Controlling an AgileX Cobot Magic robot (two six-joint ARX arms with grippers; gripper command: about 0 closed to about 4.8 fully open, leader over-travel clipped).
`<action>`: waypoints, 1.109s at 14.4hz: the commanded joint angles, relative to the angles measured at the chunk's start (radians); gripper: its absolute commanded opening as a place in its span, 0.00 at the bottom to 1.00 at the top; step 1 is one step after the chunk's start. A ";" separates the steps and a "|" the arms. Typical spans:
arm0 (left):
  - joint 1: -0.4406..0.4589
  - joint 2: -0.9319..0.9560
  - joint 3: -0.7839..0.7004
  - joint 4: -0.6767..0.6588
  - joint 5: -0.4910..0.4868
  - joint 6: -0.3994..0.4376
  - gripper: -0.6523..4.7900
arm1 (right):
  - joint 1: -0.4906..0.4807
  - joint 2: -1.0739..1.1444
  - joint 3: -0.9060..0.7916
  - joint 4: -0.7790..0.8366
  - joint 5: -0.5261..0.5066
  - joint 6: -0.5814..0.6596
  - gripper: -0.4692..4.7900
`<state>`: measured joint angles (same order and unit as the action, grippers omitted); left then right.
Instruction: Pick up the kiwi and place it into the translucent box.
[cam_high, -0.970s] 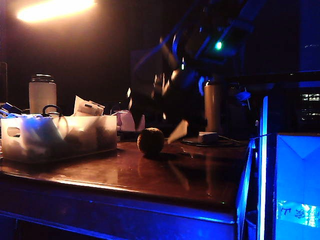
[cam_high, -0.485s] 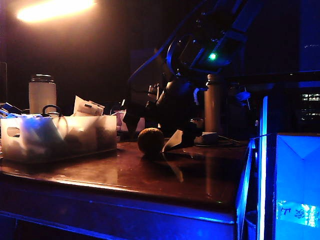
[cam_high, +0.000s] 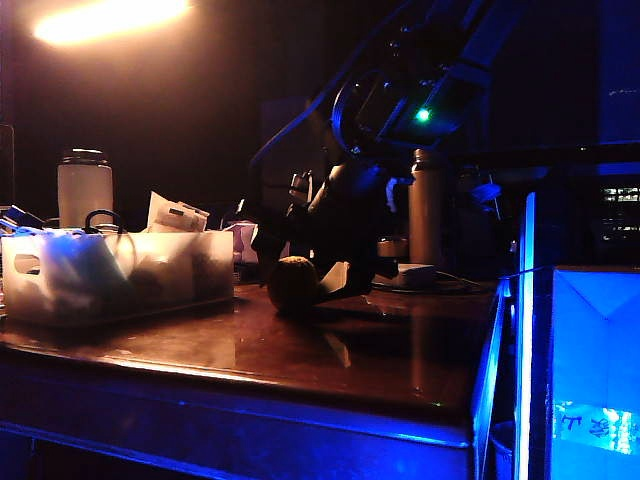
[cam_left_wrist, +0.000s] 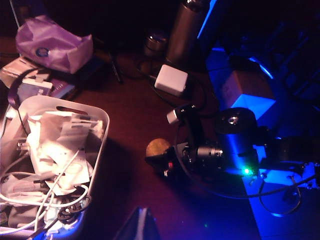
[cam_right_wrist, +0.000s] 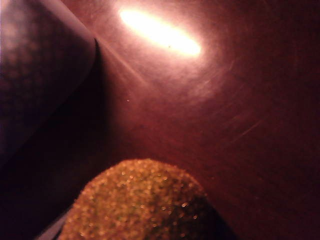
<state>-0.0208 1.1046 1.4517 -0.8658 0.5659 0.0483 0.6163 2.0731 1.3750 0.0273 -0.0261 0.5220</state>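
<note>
The brown fuzzy kiwi (cam_high: 293, 285) rests on the dark wooden table, a little right of the translucent box (cam_high: 30, 295), which is full of cables and papers. My right gripper (cam_high: 300, 278) reaches down over the kiwi with a finger on each side; its white-tipped finger (cam_high: 335, 277) sits against the fruit's right edge. The left wrist view shows the kiwi (cam_left_wrist: 158, 147) between those fingers, beside the box's rim (cam_left_wrist: 102, 131). Whether the jaws press the fruit is unclear. In the right wrist view the kiwi (cam_right_wrist: 140, 200) looms close. My left gripper (cam_left_wrist: 141, 222) hovers high above the table, fingers together.
A white jar (cam_high: 85, 187) stands behind the box and a tall metal flask (cam_high: 425, 210) behind the right arm. A white charger (cam_left_wrist: 171, 80) with its cable lies by the flask. A blue-lit box (cam_high: 595, 370) glows off the table's right end. A purple bag (cam_left_wrist: 52, 42) lies farther back.
My right gripper has come down around the kiwi and its fingers have drawn closer together. The kiwi has shifted slightly left. The left arm has stayed still.
</note>
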 joint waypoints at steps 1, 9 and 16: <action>-0.002 -0.002 0.003 0.006 0.008 -0.003 0.11 | 0.000 -0.017 0.013 0.056 -0.041 -0.006 0.67; -0.002 -0.002 0.003 0.005 -0.127 -0.013 0.11 | 0.028 -0.026 0.334 0.061 -0.186 -0.198 0.67; -0.002 -0.002 0.003 -0.011 -0.166 -0.049 0.11 | 0.124 0.187 0.475 0.173 -0.178 -0.213 0.67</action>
<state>-0.0208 1.1046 1.4517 -0.8791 0.4000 0.0029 0.7311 2.2509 1.8256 0.1757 -0.2031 0.3126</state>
